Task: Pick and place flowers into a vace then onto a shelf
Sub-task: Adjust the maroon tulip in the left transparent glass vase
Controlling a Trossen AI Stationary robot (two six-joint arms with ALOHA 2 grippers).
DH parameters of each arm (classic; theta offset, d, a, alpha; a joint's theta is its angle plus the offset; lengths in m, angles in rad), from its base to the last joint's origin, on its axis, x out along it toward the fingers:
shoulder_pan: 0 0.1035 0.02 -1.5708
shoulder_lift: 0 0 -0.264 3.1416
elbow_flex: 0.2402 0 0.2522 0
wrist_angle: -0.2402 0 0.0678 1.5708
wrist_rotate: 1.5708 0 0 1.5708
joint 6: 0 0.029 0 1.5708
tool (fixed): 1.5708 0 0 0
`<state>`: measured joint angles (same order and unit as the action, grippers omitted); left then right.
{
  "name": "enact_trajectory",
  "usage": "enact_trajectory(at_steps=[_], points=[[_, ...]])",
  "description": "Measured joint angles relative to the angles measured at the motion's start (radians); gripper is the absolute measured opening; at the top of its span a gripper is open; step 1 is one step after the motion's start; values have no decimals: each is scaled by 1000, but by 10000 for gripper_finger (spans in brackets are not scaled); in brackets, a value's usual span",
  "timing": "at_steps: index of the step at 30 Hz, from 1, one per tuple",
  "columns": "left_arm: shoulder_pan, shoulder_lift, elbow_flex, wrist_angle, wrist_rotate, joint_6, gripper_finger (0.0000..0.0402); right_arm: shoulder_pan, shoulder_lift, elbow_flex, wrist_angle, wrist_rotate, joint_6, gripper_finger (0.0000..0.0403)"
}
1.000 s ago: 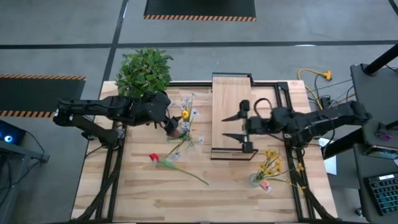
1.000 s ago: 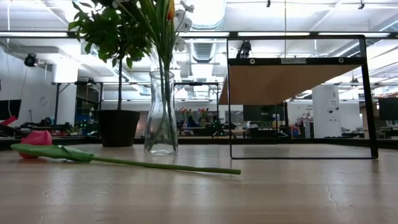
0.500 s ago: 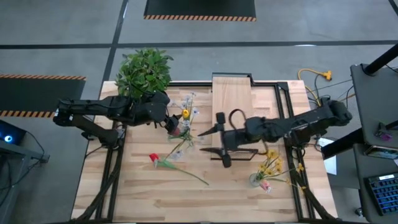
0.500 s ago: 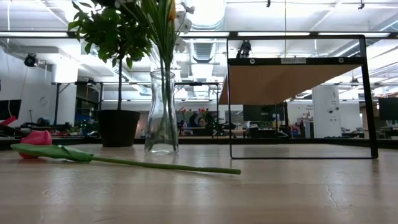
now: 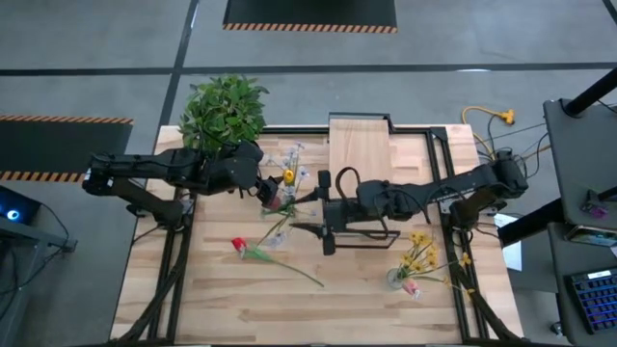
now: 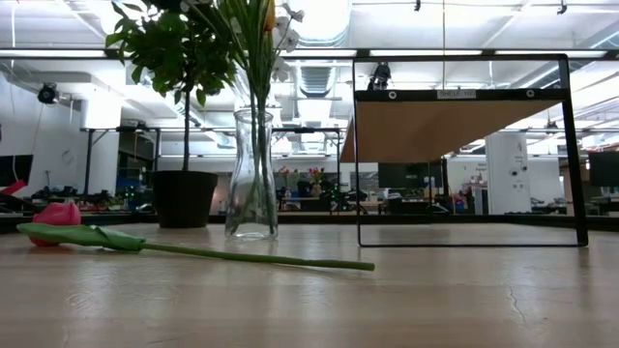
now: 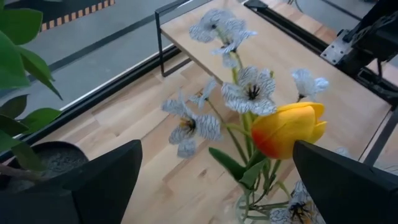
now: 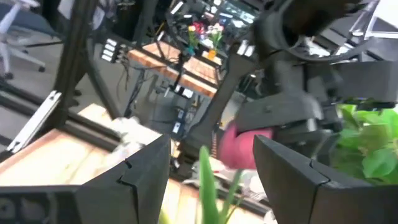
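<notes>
The glass vase [image 6: 251,174] stands on the table [image 5: 241,299] near the potted plant [image 5: 224,108], already holding a yellow tulip [image 7: 288,127] and pale white-grey sprigs [image 7: 249,90]. The left gripper [image 5: 266,196] hovers right over those blooms with its fingers spread wide — nothing in them. The right gripper [image 5: 310,215] reaches across the low end of the shelf [image 5: 359,154] toward the vase, fingers parted, nothing held. One red tulip [image 5: 239,247] lies flat on the table in front of the vase, and a bunch of small yellow flowers [image 5: 417,255] lies well apart — over on the right side.
</notes>
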<state>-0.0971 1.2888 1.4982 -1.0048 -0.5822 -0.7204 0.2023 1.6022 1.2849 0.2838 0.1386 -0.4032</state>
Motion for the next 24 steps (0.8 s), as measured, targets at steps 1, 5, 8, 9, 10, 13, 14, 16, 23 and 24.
enact_trajectory(at_steps=[1,5,8,9,10,13,14,16,23,24], points=[[0,0,0,6,1,0,400,-5,2,5,2,0,3,219],[0,0,1,35,5,0,400,-22,23,10,-5,0,7,219],[0,0,2,37,5,0,400,-34,38,18,-13,2,7,219],[0,0,1,36,5,0,400,-37,38,18,-16,3,6,219],[0,0,1,37,5,0,400,-40,38,18,-13,3,6,219],[0,0,-2,47,6,0,400,-52,38,18,-11,7,7,219],[0,0,-2,54,6,0,400,-56,38,18,-11,10,8,219],[0,0,-1,61,7,0,400,-63,38,18,-12,12,13,219],[0,0,-10,97,7,0,400,-65,38,18,-12,15,37,219],[0,0,-14,105,7,0,400,-65,38,18,-12,15,37,219]])
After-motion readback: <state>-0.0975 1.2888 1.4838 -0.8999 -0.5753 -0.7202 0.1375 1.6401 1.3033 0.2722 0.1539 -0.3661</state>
